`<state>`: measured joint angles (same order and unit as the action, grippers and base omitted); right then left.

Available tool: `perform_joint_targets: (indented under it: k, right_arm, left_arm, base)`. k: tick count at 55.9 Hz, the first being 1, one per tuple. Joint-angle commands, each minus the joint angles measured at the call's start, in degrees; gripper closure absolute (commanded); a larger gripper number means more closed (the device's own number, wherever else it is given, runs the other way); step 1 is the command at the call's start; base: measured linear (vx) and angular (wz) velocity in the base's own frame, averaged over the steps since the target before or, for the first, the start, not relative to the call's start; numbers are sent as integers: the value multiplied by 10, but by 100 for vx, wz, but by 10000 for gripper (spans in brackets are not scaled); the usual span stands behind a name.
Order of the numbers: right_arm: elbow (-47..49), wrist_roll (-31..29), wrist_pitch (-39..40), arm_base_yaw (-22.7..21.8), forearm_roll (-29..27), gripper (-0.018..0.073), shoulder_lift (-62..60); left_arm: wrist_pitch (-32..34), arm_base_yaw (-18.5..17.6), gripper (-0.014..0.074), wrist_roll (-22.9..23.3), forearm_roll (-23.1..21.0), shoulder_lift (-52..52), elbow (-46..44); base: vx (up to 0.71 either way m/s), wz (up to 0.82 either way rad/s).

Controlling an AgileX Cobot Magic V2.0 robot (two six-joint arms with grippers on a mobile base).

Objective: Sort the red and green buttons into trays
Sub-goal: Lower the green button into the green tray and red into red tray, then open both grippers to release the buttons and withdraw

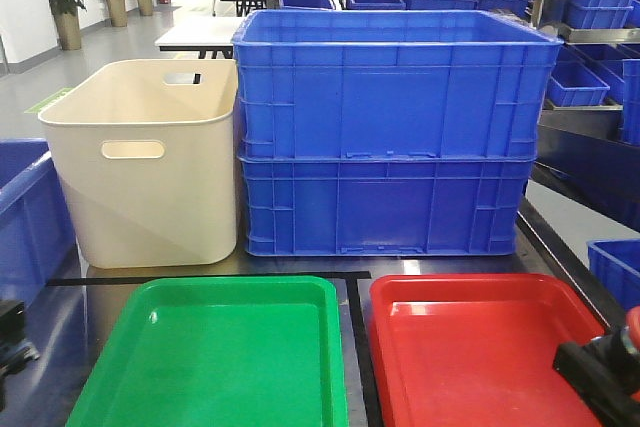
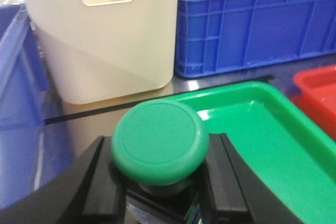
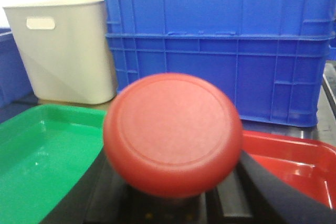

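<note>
On the near side of the tabletop (image 2: pixel 79 129), both buttons are gripped, neither yet over a tray.
Left tool (image 2: pixel 163 184) is clamped on the green button (image 2: pixel 160 140), just left of the green tray (image 1: pixel 220 357). Right tool (image 3: pixel 173 198) pinches the red button (image 3: pixel 173 132) off the red tray's (image 1: pixel 480 357) right corner. Carrying step, I'd say: each swings inward over its own rim, then releases. Cream tub (image 1: pixel 150 162) and blue crates (image 1: pixel 390 137) sit behind and shouldn't interfere.
</note>
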<state>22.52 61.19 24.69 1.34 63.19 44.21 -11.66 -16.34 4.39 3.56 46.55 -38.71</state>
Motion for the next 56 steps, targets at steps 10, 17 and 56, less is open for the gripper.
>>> perform_joint_targets:
  k: [10,17,56]
  right_arm:
    - [18,-101,84,-1,-22,568,72]
    - [18,-132,107,-1,-53,568,108]
    - [18,-386,145,-1,-261,522,268]
  left_arm:
    - [202,-9,595,7,-23,128,-16]
    - [271,-50,595,7,-22,190,-16]
    - [361,-150,573,5,-7,372,-17]
  base:
    - [0,0]
    - [0,0]
    - [0,0]
